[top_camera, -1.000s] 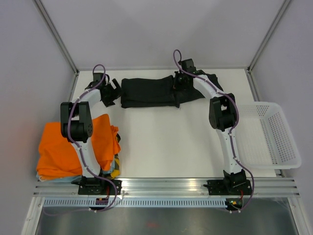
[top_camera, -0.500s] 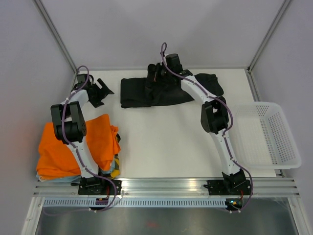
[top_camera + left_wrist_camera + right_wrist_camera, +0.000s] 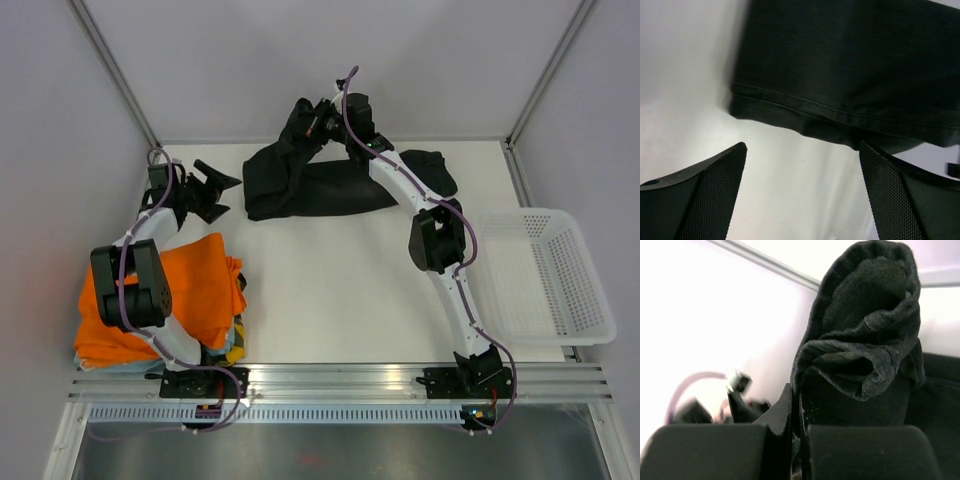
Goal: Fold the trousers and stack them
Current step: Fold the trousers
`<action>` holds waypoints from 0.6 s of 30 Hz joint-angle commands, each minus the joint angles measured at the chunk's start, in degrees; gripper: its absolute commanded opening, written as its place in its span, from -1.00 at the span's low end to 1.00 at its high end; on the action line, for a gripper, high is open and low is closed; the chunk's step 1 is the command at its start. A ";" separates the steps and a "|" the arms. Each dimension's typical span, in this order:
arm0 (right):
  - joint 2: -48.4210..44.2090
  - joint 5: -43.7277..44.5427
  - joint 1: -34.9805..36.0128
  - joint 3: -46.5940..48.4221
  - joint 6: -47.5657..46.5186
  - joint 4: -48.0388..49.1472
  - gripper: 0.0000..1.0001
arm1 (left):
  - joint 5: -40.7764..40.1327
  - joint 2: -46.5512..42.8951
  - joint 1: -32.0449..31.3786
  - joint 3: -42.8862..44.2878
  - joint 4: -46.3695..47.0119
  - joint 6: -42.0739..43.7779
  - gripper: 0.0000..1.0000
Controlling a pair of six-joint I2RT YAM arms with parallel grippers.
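Trousers point(image 3: 335, 188): one black pair, lying crosswise along the far side of the table point(image 3: 330, 290), folded lengthwise into a thick band. One bunched part near the left end is raised off the surface, and the rest drapes down and away to the right of the right gripper point(image 3: 318, 118), reaching a rumpled end on the table beneath that arm's forearm. Right gripper: fingers pressed together on a gathered wad of the black cloth, which bulges out above the fingertips in the right wrist view; it is held above the table close to the back wall. Left gripper point(image 3: 215, 185): fingers spread apart with nothing between them, low over the bare table, just to the left of the trousers' left end. In the left wrist view the stitched hem of that end lies straight ahead of the open fingers point(image 3: 715, 190), near them but not touching. Orange garment point(image 3: 190, 290): folded, on top of a small pile at the near left corner, on the near side of and below the left gripper and partly under the left arm; slivers of yellow and blue cloth show at the pile's bottom edge. Basket point(image 3: 560, 300): white plastic mesh, at the table's right edge, well apart from the right gripper on its near right side, nothing visible inside.
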 commanded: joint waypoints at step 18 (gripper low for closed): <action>0.60 5.47 5.25 5.03 4.09 8.17 -0.99 | -20.03 -0.13 -12.72 -33.74 61.33 -60.52 0.99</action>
